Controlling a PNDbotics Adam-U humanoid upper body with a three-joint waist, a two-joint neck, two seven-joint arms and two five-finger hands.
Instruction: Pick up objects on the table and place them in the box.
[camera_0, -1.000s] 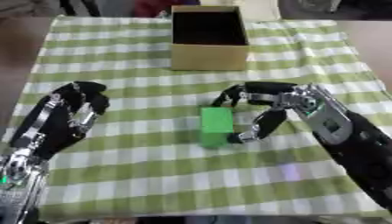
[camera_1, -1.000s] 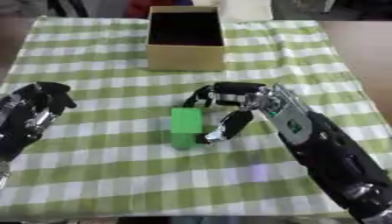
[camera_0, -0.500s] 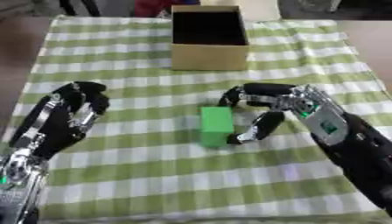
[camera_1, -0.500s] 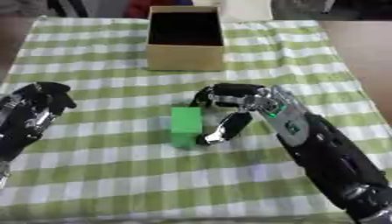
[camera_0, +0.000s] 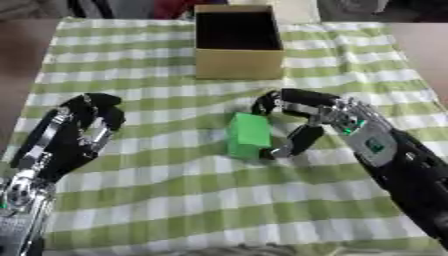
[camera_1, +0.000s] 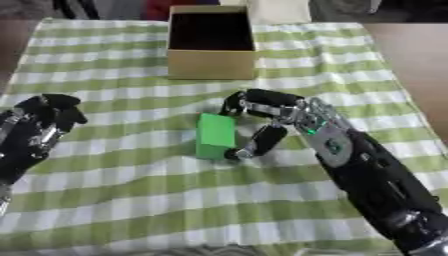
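A green block (camera_0: 248, 135) stands on the green-checked cloth near the table's middle. My right hand (camera_0: 325, 118) is curved around its right side, fingers arched over the block's top right and the thumb (camera_0: 292, 143) down at its lower right edge; it does not grip the block. Behind it stands an open tan cardboard box (camera_0: 238, 62), dark and empty inside. My left hand (camera_0: 80, 128) hovers at the left with its fingers curled, holding nothing.
The checked cloth (camera_0: 175, 200) covers the table, with brown table edge showing at the left and right. A pale object (camera_0: 293, 9) sits behind the box at the far edge.
My right hand has crept slightly closer to the green block, thumb now at its lower right edge. The block has turned and shifted slightly away from me; the left hand has not moved.
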